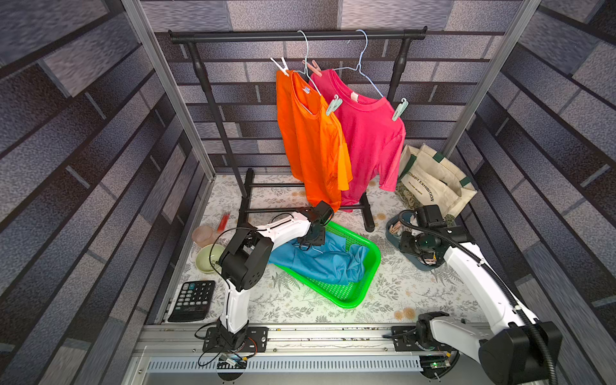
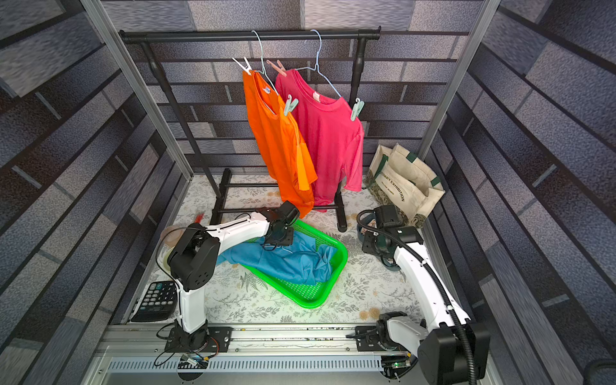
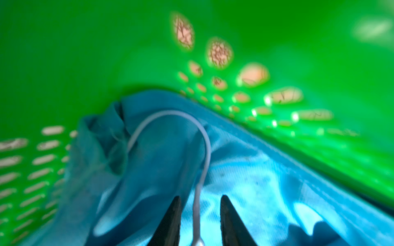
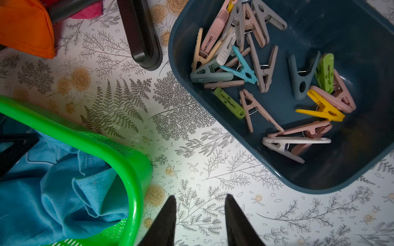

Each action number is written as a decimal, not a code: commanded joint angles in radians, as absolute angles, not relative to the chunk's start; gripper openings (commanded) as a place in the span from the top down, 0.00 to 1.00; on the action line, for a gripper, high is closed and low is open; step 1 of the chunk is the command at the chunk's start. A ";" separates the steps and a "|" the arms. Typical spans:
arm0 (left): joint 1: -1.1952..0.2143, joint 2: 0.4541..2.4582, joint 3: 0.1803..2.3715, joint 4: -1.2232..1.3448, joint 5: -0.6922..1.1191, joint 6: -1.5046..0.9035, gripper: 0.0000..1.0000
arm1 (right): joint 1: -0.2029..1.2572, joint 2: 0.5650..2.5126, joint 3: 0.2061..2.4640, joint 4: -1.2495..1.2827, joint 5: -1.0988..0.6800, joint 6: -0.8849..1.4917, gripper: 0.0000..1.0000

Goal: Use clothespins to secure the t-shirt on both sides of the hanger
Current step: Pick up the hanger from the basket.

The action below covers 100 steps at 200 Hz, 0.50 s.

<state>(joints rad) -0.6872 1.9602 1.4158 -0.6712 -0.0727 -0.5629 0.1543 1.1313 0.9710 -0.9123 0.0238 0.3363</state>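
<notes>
A blue t-shirt (image 1: 320, 260) (image 3: 255, 181) lies crumpled in a green basket (image 1: 376, 263). My left gripper (image 3: 200, 200) is down in the basket, open. The thin white hanger hook (image 3: 170, 112) on the shirt runs between its fingertips with a gap on each side. My right gripper (image 4: 200, 199) hangs open over bare tablecloth, holding nothing. Several loose clothespins (image 4: 255, 70) lie in a dark blue bin (image 4: 341, 170) just beyond it. An orange shirt (image 1: 310, 140) and a pink shirt (image 1: 370, 143) hang on the rack (image 1: 296, 36), each on a hanger with clothespins (image 1: 333, 105) at both shoulders.
The rack's black foot (image 4: 140, 36) stands between the basket and the bin. A canvas tote bag (image 1: 433, 180) leans at the back right. A calculator (image 1: 193, 300), a green bowl (image 1: 208, 258) and a pink cup (image 1: 203, 235) sit along the left edge.
</notes>
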 commanded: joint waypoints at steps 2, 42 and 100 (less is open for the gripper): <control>-0.704 1.950 1.394 -0.730 -0.034 -0.577 0.67 | 0.145 1.129 0.954 -0.906 0.014 0.336 0.61; -0.680 2.007 1.404 -0.719 -0.056 -0.567 0.76 | 0.144 1.118 0.957 -0.915 0.010 0.335 0.61; -0.676 2.076 1.485 -0.753 -0.101 -0.530 0.72 | 0.141 1.101 0.944 -0.919 0.008 0.334 0.60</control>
